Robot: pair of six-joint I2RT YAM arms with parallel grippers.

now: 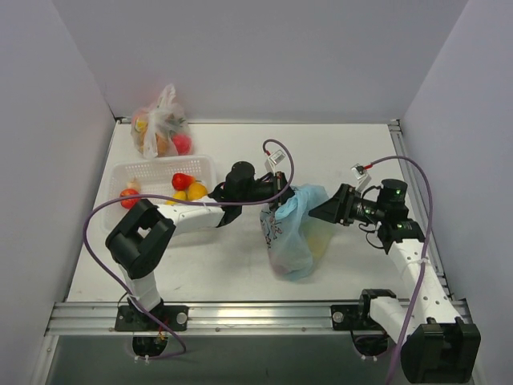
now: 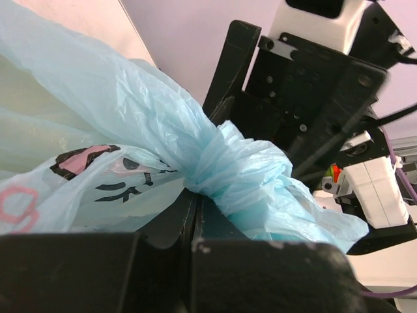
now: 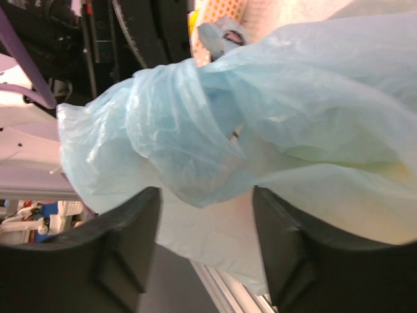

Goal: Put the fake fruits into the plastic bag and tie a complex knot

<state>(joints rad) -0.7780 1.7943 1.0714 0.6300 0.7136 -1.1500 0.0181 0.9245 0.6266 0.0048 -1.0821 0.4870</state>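
The light-blue plastic bag (image 1: 290, 234) stands at the table's middle, with pale green and yellow fruit shapes showing through its wall (image 3: 365, 163). My left gripper (image 1: 274, 200) is shut at the bag's top. In the left wrist view its jaws (image 2: 195, 199) are pressed together on a twisted lump of light-blue handle plastic (image 2: 228, 160); I cannot tell if this is a finished knot. My right gripper (image 1: 325, 210) is open just right of the bag's top, with loose bag plastic (image 3: 169, 137) hanging just ahead of its fingers (image 3: 127, 251). More fake fruits (image 1: 183, 181), red and yellow-orange, lie in the basket.
A white slotted basket (image 1: 152, 171) sits at the back left. Behind it is a clear-wrapped bundle of orange and red fruits (image 1: 161, 133). Grey walls close three sides. An aluminium rail (image 1: 256, 314) runs along the near edge.
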